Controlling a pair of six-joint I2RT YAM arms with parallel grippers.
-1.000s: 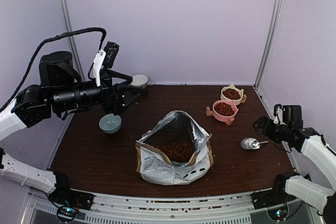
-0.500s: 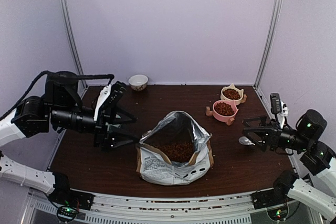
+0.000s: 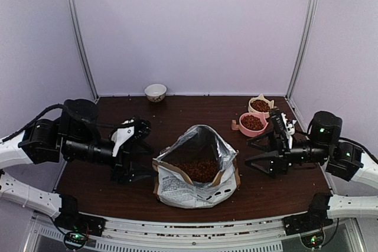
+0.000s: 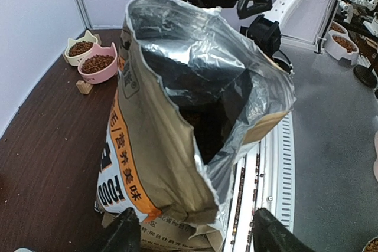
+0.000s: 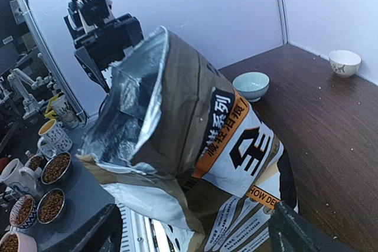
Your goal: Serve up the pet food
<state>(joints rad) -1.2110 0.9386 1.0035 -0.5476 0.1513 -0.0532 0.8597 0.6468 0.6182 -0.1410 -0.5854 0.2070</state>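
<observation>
As I watch frame centre, kraft bag point(image 3: 195, 190) stands open, pet food point(image 3: 199, 169) inside — left end effector point(image 3: 146, 150) spread at its left, right end effector point(image 3: 260, 156) spread at its right.

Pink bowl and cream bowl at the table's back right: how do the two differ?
Colour: the pink bowl is rosy pink, the cream bowl pale off-white. Place: the pink bowl sits nearer the bag; the cream bowl sits just behind it, closer to the back corner. Shared: both stand upright, side by side, each filled with reddish-brown kibble.
</observation>
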